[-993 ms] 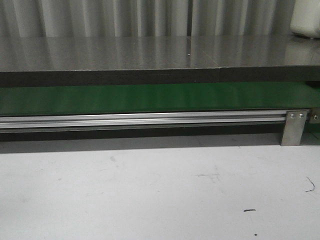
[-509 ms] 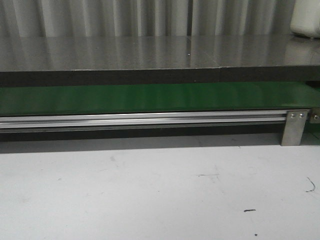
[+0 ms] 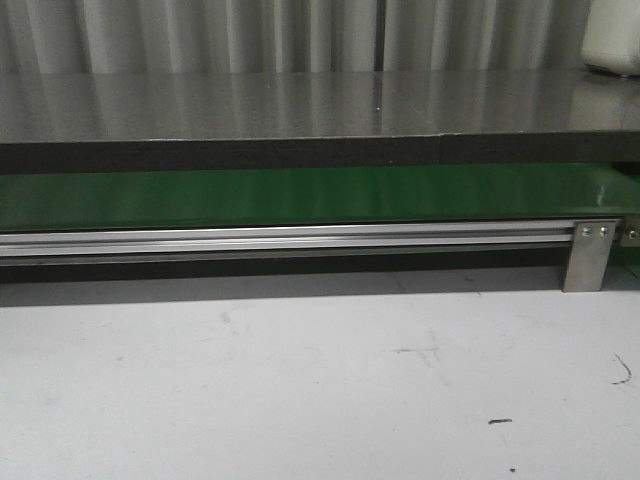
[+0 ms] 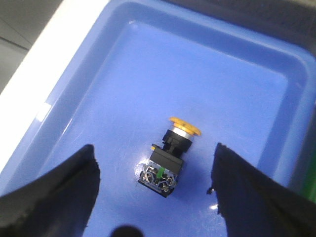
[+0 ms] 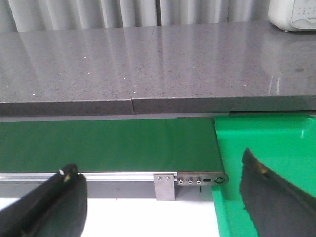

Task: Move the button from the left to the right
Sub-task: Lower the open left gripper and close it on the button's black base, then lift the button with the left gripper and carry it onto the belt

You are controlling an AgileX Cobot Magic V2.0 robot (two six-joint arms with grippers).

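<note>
The button [image 4: 169, 156], with an orange-yellow cap and a black blocky body, lies on its side on the floor of a blue tray [image 4: 113, 79] in the left wrist view. My left gripper [image 4: 154, 170] is open above the tray, its two black fingers either side of the button and apart from it. My right gripper [image 5: 158, 185] is open and empty, facing the right end of the green belt [image 5: 103, 145]. The button does not show in the front view, and neither gripper shows there.
The green belt [image 3: 300, 195] runs across the front view on a silver rail [image 3: 280, 240], under a grey counter [image 3: 300, 105]. A green tray [image 5: 276, 163] stands at the belt's right end. A white appliance [image 3: 612, 35] stands at the far right of the counter.
</note>
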